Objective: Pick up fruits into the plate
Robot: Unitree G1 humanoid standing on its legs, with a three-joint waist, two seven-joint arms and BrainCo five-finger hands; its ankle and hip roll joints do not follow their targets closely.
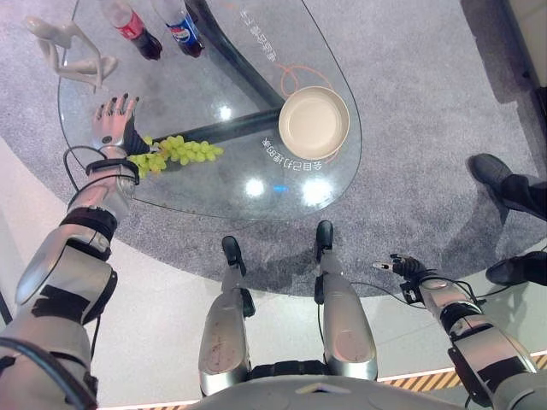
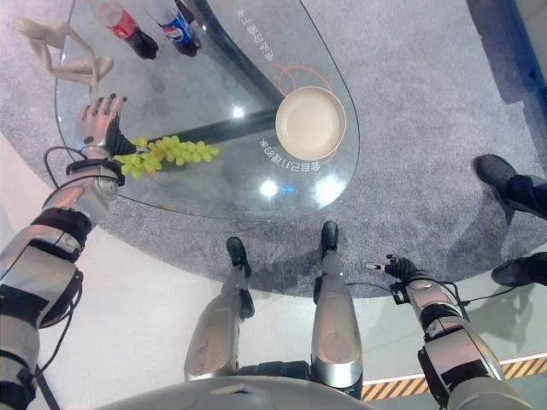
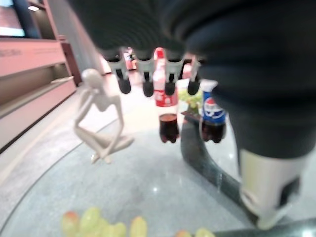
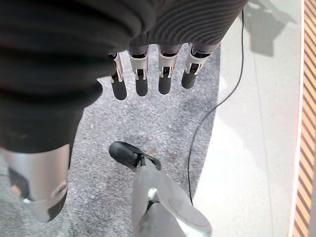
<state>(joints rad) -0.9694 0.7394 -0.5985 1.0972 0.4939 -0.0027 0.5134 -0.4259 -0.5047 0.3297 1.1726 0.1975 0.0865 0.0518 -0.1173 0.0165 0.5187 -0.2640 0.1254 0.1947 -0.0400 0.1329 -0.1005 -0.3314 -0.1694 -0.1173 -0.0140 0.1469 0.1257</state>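
Glass table [image 1: 256,184]: oval top, standing on grey carpet.

Grapes [image 1: 175,152]: one green bunch, lying on the glass near the table's left edge, well apart from the plate.

Plate [image 1: 314,122]: round, cream, sitting empty toward the table's right side.

Left hand [image 1: 114,120]: hovering over the glass just beside the stem end of the grapes, fingers [image 3: 148,84] reaching out straight and spread, holding nothing.

Right hand [image 1: 408,266]: hanging low off the table at the right, over the floor; fingers [image 4: 140,81] extending straight, holding nothing.

Also on the table (far side): white figurine [image 1: 64,47], red-labelled cola bottle [image 1: 128,24], blue-labelled cola bottle [image 1: 182,27].

Person's dark shoes [image 1: 500,184]: standing on the carpet at the right.
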